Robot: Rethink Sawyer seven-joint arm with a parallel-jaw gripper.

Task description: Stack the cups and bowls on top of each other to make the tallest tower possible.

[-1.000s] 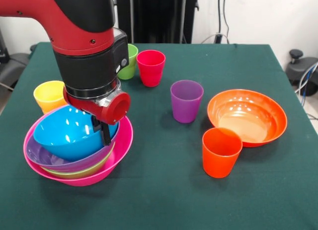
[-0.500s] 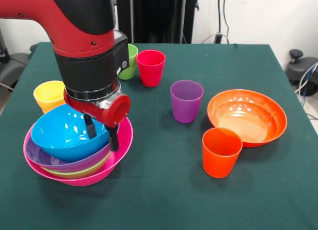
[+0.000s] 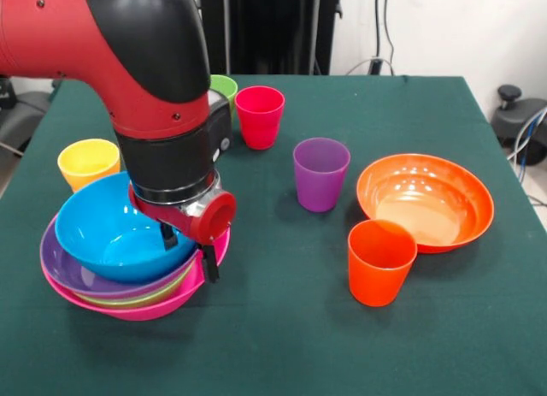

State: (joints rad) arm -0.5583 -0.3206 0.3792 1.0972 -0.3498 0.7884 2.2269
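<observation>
The end effector (image 3: 188, 252), fingers spread, straddles the blue bowl's (image 3: 111, 233) rim atop the tower (image 3: 128, 280).

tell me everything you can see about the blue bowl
The wide round glossy blue plastic bowl sits upright, mouth up and empty, as the top of a nested pile: inside a purple bowl, over a green bowl and the big pink bowl at the base. Light glints on its inner wall. The gripper stands open astride its rim, one finger inside and one outside.
</observation>
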